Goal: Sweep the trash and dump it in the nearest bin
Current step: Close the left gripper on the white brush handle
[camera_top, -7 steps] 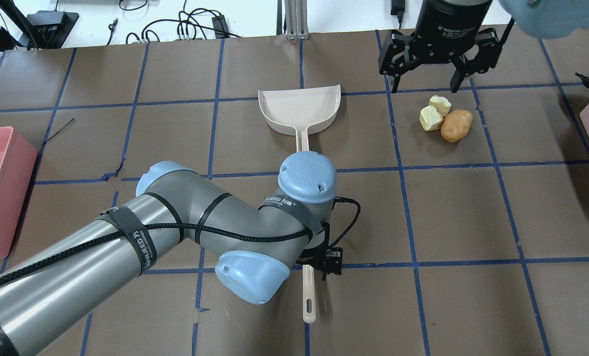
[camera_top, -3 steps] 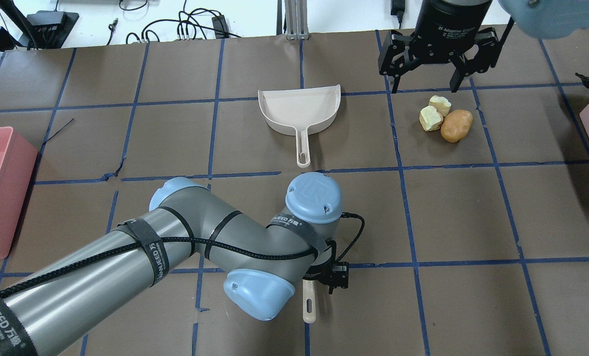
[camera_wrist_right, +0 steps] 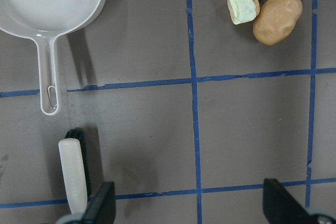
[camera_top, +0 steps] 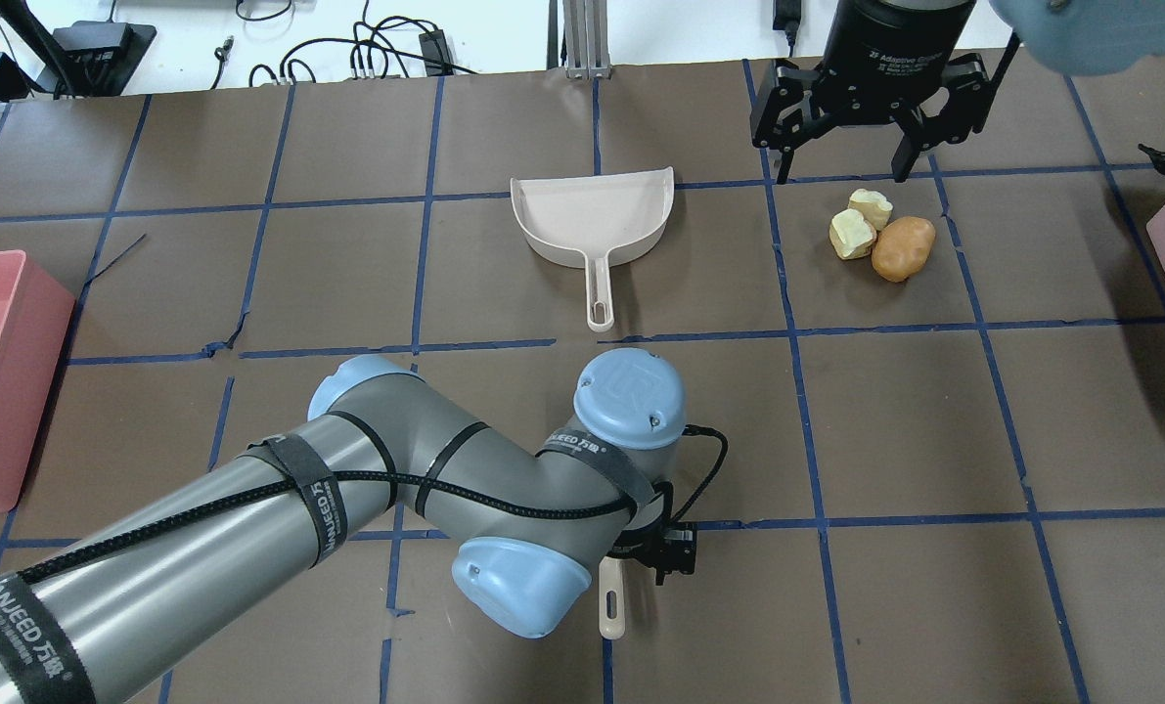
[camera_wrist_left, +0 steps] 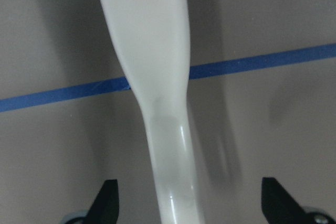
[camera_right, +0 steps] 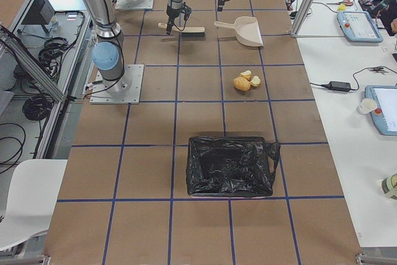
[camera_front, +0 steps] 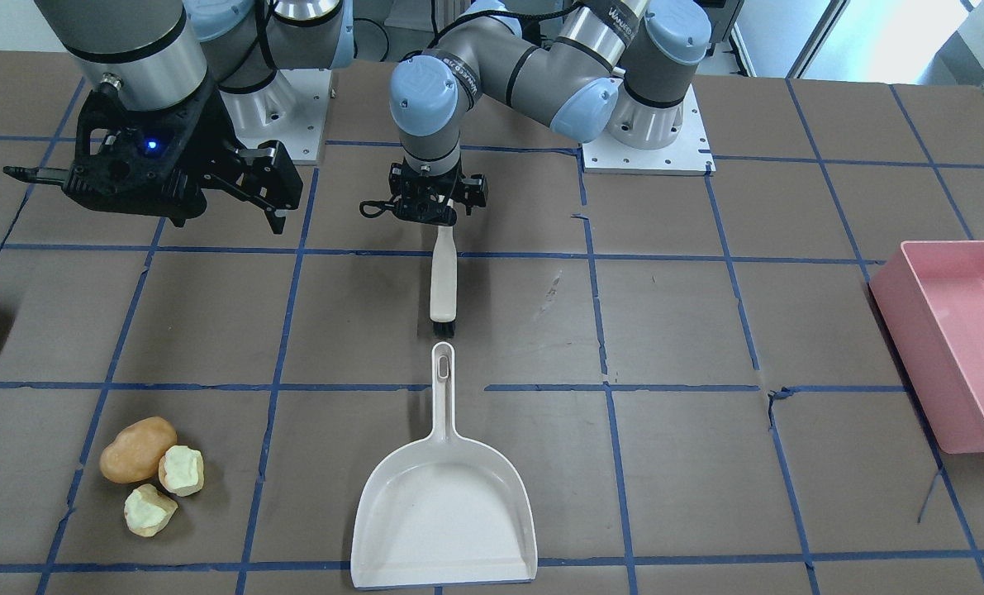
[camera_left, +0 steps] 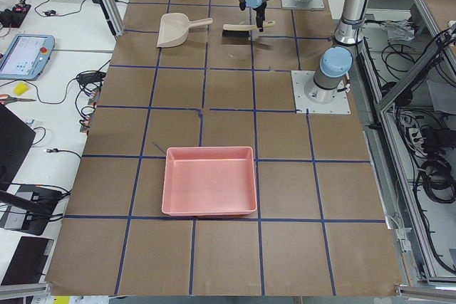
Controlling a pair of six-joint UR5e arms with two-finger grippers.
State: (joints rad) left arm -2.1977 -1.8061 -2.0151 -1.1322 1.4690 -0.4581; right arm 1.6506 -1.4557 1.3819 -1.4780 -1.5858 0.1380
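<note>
Front-facing view, left gripper (camera_front: 436, 216): down at table level, straddling the cream handle of the brush (camera_front: 443, 281) near the handle's robot-side end.
Left gripper state: fingers (camera_wrist_left: 107, 203) spread. The wrist camera shows a clear gap on each side of the handle, so nothing is pinched. Whether the tips touch the table (camera_top: 934, 420) cannot be told from these views.
Brush position: flat on the table, black bristles toward the dustpan (camera_front: 446, 512). The bristle end sits just short of the dustpan's handle tip, not touching. Brush and dustpan lie roughly in one line.
Dustpan position: white, flat on the table near the middle, handle toward the robot, mouth away from it.
Overhead view, right gripper (camera_top: 839, 179): raised well above the table, pointing down, fingers spread wide, gripping nothing. Its wrist camera looks down on the lumps, the dustpan handle and the brush head.
Location of trash (camera_top: 880, 230): three lumps in a tight cluster on bare table, on the robot's right half, well apart from the dustpan.
Cluster detail: tan potato (camera_front: 137, 449) with two pale yellow-green chunks (camera_front: 182, 469). One chunk is against the potato, the other just beside the first.
Bins: pink bin (camera_left: 209, 208) at the robot's left end of the table. The black-bag bin (camera_right: 198, 166) is at the robot's right end. In the right side view the trash lies between the dustpan and the black-bag bin.
</note>
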